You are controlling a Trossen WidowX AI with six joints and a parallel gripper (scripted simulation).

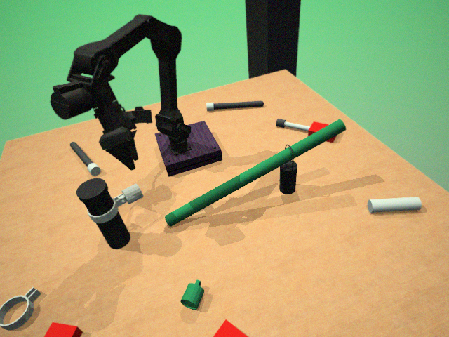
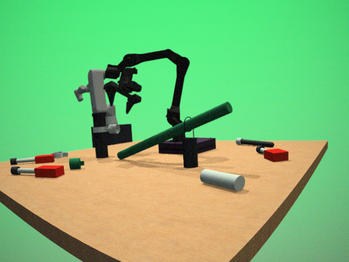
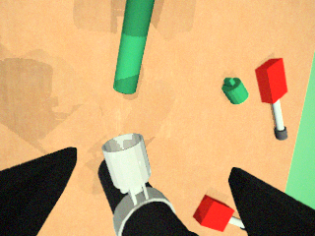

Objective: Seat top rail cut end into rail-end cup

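The green rail (image 1: pixel 217 190) (image 2: pixel 160 137) (image 3: pixel 132 54) slopes through the wire loop (image 2: pixel 188 117) over the short black post (image 1: pixel 287 181) (image 2: pixel 190 153). Its far end is raised; its low end is at or just above the table, outside and lower than the cup. The pale rail-end cup (image 1: pixel 132 193) (image 2: pixel 114 129) (image 3: pixel 127 162) hangs on the grey band (image 1: pixel 104 216) (image 2: pixel 98 129) around the upper part of the big black post (image 1: pixel 114 232) (image 2: pixel 100 143), its mouth toward the rail. My gripper (image 2: pixel 119 109) (image 3: pixel 156 164) is open and empty, above the cup and touching neither cup nor rail.
A green cap (image 1: pixel 192 295) (image 2: pixel 74 163) (image 3: pixel 235 91) and a loose grey band (image 1: pixel 16 324) lie near the big post. A white cylinder (image 1: pixel 394 204) (image 2: pixel 222 179) lies beyond the short post. Red-headed tools and dark rods lie around. A grey arm (image 2: pixel 97 90) stands in the background.
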